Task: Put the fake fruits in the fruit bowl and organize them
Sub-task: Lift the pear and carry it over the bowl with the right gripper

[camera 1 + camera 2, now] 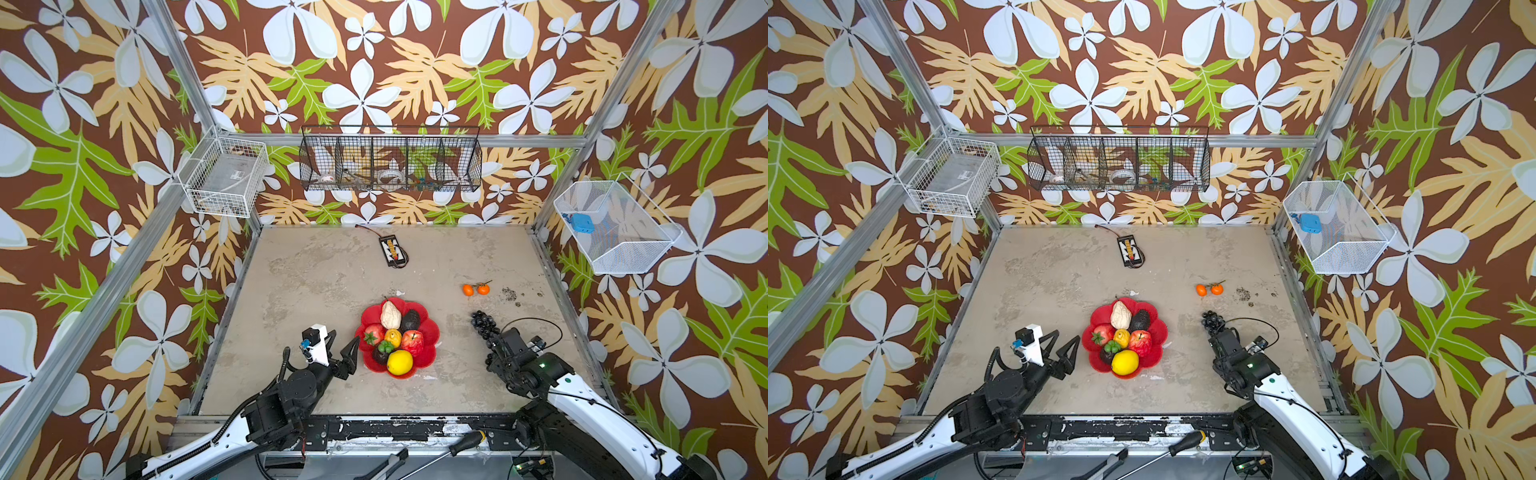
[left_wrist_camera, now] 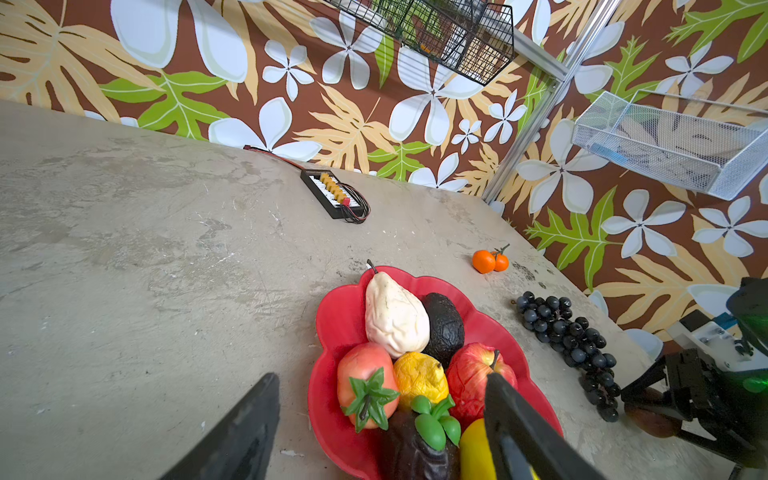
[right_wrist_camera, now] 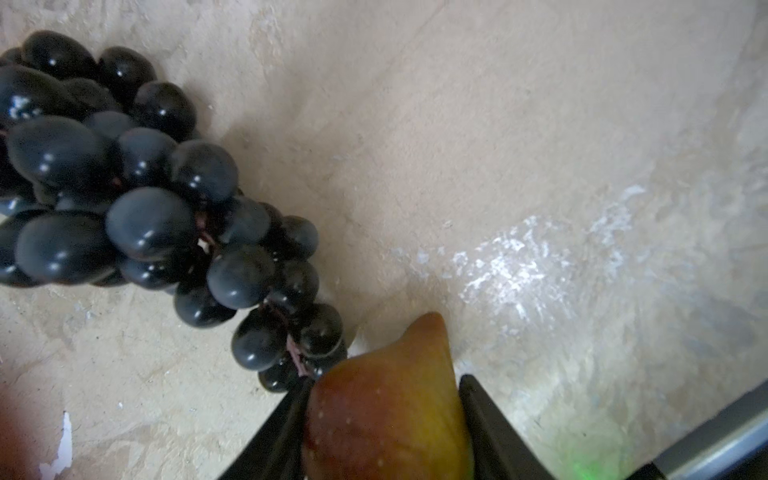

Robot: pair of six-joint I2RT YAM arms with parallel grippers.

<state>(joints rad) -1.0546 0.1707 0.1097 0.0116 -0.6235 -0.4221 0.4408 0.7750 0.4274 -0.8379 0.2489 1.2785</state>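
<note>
Beside glossy scalloped fruit bowl (image 1: 432,332), left gripper (image 1: 345,336) gapes wide, empty; right gripper (image 3: 386,380) clasps smooth teardrop fruit (image 3: 386,415) by beaded grape bunch (image 3: 124,187).

Reddish fruit (image 3: 386,415) runs off the picture's edge.

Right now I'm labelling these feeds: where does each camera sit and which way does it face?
Top views: high over the front edge, looking down on the table; both arms show, left hand beside the bowl.
Left wrist: low on the left arm, facing across the bowl to the far right corner; its fingers show, and the right hand.
Right wrist: close above the table, facing the grapes; its fingers clasp a reddish fruit.
Shared: grapes in every view.
</note>
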